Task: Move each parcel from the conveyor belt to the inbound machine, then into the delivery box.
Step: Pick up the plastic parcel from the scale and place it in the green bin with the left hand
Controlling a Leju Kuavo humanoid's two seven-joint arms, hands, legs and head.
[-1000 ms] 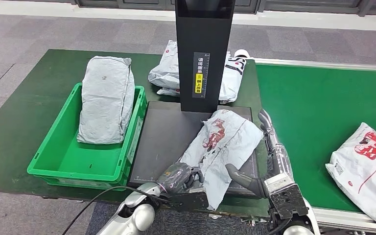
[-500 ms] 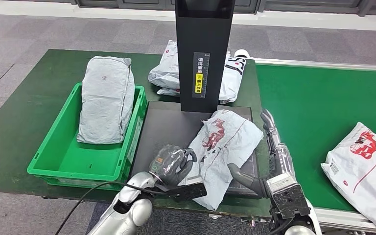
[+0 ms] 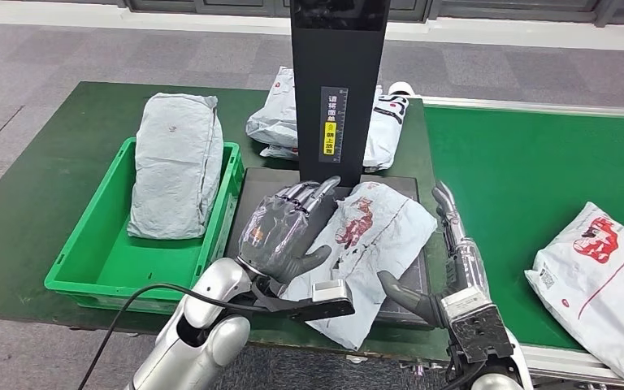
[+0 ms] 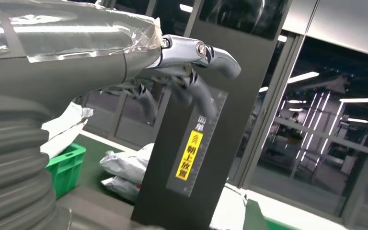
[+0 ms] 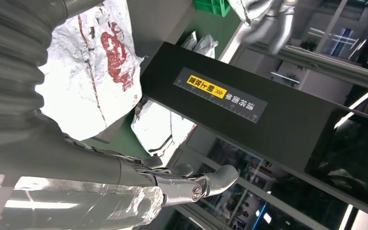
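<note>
Left of frame in the head view, you have the green bin (image 3: 89,260) on the dark green table (image 3: 32,187), near the table's front edge. A grey parcel (image 3: 175,162) lies lengthwise in the bin, its far end riding over the bin's back rim; the near half of the bin floor is bare.

Just right of the bin, the black scanner plate (image 3: 264,219) sits almost against the bin's side wall. Your left hand (image 3: 280,231) is raised over the plate's near-left part, fingers spread and pointing at the black post (image 3: 337,89), holding nothing. In the left wrist view the fingers (image 4: 196,50) are apart in open air in front of the post.

Centre: the white parcel with red print (image 3: 370,244) lies slanted on the plate's right half, its near corner hanging past the plate's front edge toward the table edge. Behind the post, two more white bags (image 3: 276,122) are piled on the table.

Your right hand (image 3: 451,244) is held up by the plate's right edge, tilted upward, just beside the white parcel, fingers straight, released; contact with the parcel cannot be told.

Right of frame: the green belt (image 3: 528,179) is mostly bare, with one more white parcel (image 3: 597,280) at its near right, running off the frame edge.
</note>
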